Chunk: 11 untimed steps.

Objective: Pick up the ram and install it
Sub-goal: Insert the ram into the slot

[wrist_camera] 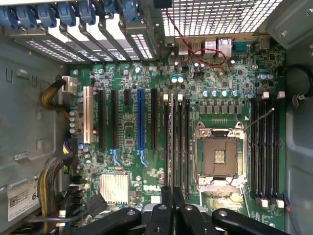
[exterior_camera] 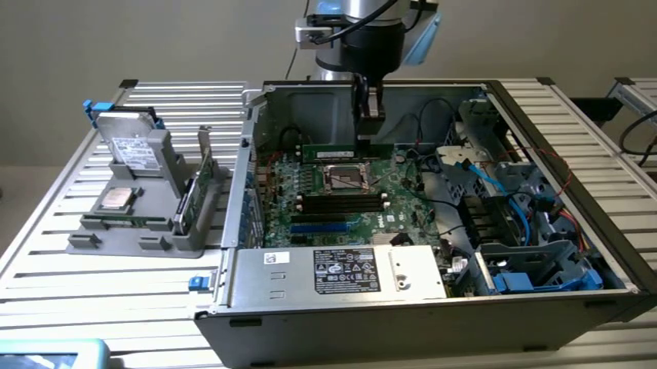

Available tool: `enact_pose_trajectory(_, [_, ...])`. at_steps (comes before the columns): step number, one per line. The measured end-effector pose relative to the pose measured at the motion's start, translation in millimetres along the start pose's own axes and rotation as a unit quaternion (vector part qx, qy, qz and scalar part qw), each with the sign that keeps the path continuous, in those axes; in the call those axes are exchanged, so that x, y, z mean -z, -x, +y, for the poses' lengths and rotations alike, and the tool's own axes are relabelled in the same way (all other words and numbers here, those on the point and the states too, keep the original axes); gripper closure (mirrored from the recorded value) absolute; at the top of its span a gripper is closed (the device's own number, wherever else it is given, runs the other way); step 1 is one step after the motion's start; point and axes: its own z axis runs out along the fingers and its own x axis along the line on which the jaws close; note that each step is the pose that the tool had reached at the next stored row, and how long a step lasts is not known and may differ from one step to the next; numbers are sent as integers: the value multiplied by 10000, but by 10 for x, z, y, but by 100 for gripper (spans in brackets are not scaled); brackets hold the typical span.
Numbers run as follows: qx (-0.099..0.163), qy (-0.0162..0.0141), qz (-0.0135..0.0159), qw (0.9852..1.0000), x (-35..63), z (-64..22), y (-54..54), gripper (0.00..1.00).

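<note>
- Inside the open computer case (exterior_camera: 411, 330): the ram (exterior_camera: 331, 151), a green stick with a pale label. It is held level, long edge down, in the air above the memory slots on the near side of the CPU socket (exterior_camera: 344, 178). It is not seated.
- Gripper (exterior_camera: 367, 137): reaches straight down from the arm and is clamped on the ram's top edge, toward the stick's end on the exterior view's right.
- Fingers (wrist_camera: 166, 210), wrist view: drawn close together above the motherboard (wrist_camera: 127, 122), in line with the black memory slots (wrist_camera: 178, 142) beside the CPU socket.
- Power supply (exterior_camera: 344, 269): grey box with white labels, against the case's near wall.
- Blue cables (exterior_camera: 491, 178): bundled in the case at the exterior view's right.
- Grey fixture (exterior_camera: 134, 231): sits on the slatted table (exterior_camera: 61, 261), at the exterior view's left of the case. It holds a leaning hard drive (exterior_camera: 134, 146) and a green card (exterior_camera: 195, 188) standing on edge.
</note>
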Motion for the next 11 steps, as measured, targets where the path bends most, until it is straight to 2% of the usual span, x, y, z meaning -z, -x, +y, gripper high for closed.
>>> enact_pose_trajectory(11, [0,0,0,10000,-134,1,15,88])
